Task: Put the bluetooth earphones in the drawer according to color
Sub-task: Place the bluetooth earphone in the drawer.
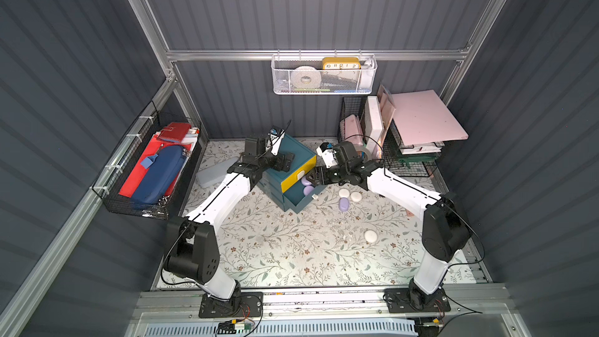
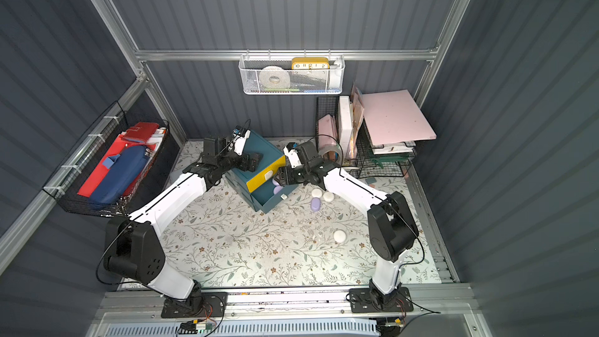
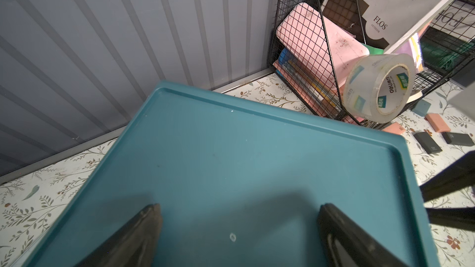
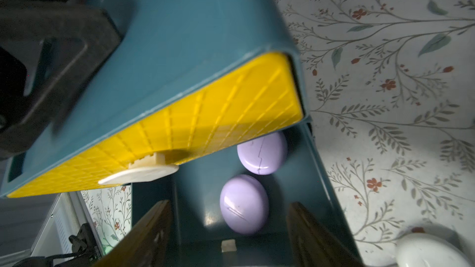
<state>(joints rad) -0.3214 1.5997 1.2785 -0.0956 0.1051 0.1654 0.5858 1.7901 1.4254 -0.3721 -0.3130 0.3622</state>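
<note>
Floral tabletop spreads wide before the open drawer front edge.

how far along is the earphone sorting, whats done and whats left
Done: two lilac earphone cases lie in the open teal drawer. In hand: nothing; the right end effector hangs open above that drawer, the left end effector open over the cabinet top. Left: one lilac case and three white cases on the table. No black cases are in view.
</note>
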